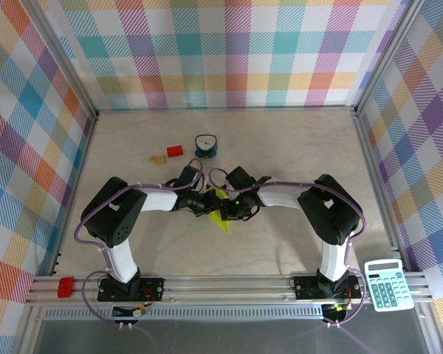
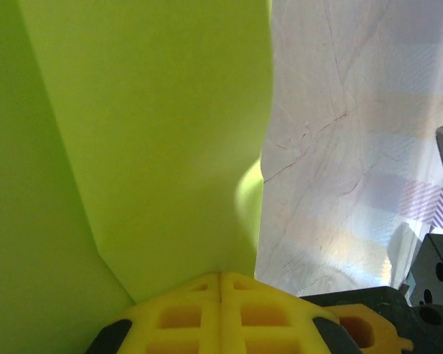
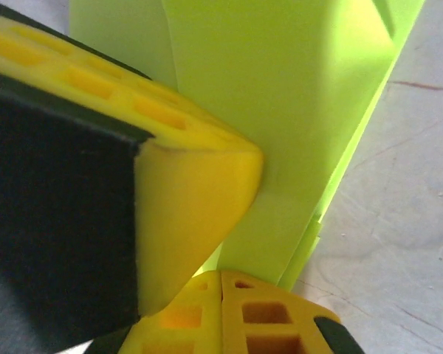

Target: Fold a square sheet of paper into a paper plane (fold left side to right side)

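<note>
Already creased into a pointy shape, the green paper lies mid-worktop. Both the left gripper and right gripper are closed tight, tips against it. A clock and red block sit further back.

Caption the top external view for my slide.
Left gripper and right gripper, both shut, meet over the creased lime paper; teal clock and red block lie beyond.

Pastel plaid walls are enclosing a beige marbled tabletop on three sides. Even, soft light is falling across it, and a silver metal rail is running along the near edge.
</note>
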`<action>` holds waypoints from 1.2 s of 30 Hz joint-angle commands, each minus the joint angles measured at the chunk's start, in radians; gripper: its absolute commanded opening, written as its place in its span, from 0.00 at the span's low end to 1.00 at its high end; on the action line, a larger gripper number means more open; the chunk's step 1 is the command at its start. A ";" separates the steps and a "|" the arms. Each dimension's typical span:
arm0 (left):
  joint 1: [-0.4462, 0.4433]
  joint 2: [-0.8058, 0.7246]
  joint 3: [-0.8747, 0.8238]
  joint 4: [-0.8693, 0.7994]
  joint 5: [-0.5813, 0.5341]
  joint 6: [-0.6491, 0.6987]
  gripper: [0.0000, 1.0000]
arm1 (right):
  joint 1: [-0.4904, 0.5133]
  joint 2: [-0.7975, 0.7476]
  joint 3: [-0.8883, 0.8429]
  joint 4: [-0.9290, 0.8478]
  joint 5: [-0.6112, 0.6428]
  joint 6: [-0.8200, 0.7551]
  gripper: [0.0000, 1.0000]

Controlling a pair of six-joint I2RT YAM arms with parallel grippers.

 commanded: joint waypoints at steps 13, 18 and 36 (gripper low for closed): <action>0.157 0.130 0.179 -0.128 -0.061 0.154 0.00 | 0.013 0.127 -0.097 -0.193 0.153 -0.029 0.00; 0.188 0.174 0.253 -0.178 -0.065 0.185 0.00 | 0.013 0.124 -0.108 -0.168 0.136 -0.021 0.00; 0.227 0.126 0.392 -0.285 -0.042 0.239 0.00 | -0.002 0.064 -0.138 -0.089 0.106 0.013 0.00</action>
